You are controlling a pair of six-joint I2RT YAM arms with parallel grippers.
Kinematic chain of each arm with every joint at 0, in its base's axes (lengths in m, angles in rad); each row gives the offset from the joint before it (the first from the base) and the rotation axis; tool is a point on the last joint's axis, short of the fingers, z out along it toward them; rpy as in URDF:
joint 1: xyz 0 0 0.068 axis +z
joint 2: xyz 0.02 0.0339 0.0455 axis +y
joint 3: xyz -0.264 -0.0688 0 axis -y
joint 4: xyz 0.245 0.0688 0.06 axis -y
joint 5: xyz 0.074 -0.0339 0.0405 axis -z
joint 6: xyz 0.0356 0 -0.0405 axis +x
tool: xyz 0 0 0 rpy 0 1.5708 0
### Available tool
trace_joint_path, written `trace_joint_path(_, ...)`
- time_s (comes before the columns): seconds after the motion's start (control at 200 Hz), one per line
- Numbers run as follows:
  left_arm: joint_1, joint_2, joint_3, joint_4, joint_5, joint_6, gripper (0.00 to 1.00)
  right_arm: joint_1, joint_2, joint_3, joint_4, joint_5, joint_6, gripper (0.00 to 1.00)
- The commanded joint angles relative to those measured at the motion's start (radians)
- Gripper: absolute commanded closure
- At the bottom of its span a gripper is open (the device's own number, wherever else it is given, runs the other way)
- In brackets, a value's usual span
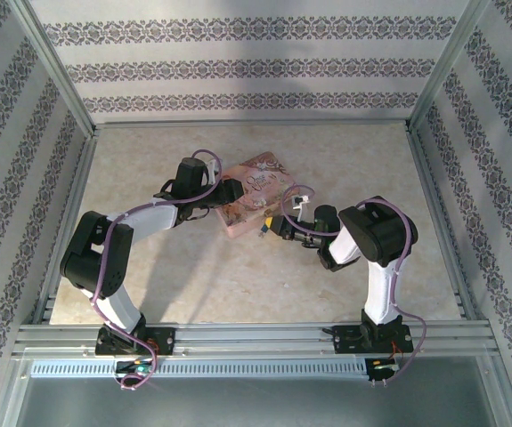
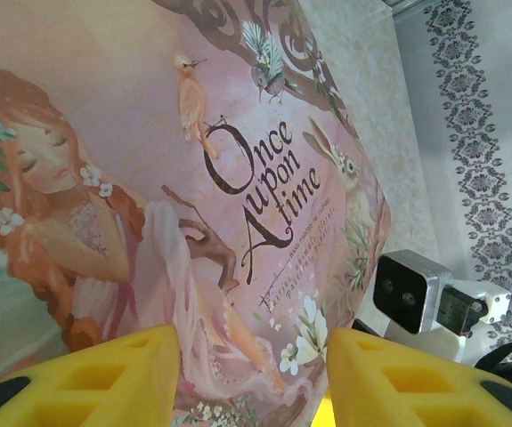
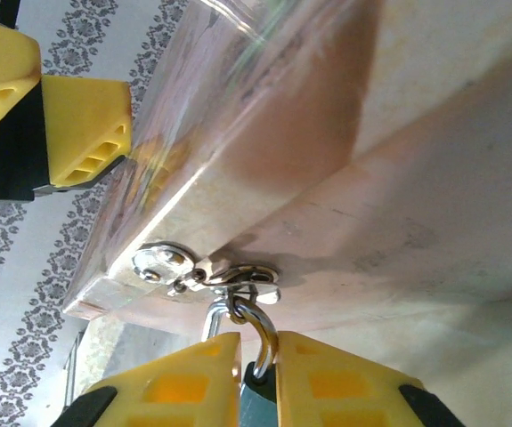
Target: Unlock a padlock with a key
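The padlock (image 3: pixel 254 405) is tiny, with a blue-grey body and a silvery shackle hooked through the metal hasp (image 3: pixel 238 277) on the side of the flat pink tin (image 3: pixel 264 107). My right gripper (image 3: pixel 257 342) is shut on the padlock's body, with the shackle sticking out past the yellow fingertips. In the top view this gripper (image 1: pixel 269 227) sits at the tin's (image 1: pixel 256 191) near edge. My left gripper (image 2: pixel 251 342) stands open over the illustrated lid (image 2: pixel 238 178), near the tin's left end (image 1: pixel 231 191). One of its fingers (image 3: pixel 86 124) rests by the lid's edge. The key is hidden.
The tin lies near the middle of a beige table (image 1: pixel 238 276). Patterned walls and metal frame posts (image 1: pixel 55 67) close in the back and both sides. A rail (image 1: pixel 256 336) runs along the near edge by the arm bases.
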Motion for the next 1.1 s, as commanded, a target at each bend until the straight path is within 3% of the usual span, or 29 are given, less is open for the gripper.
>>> trace_joint_path(0.0,-0.007,0.019,-0.036,-0.098,-0.026,0.01,0.52,0.016,-0.016,0.018,0.06,-0.018,-0.003,0.87)
trace_joint_path(0.245,-0.007,0.019,-0.04,-0.096,-0.03,0.011,0.52,0.017,-0.028,-0.004,0.059,0.046,0.034,1.0)
trace_joint_path(0.545,-0.007,0.019,-0.061,-0.088,-0.03,0.009,0.52,0.029,-0.077,-0.043,0.06,0.178,0.116,1.0)
trace_joint_path(1.094,-0.007,0.018,-0.069,-0.078,-0.034,0.009,0.52,0.108,-0.107,-0.059,0.061,0.484,0.412,1.0)
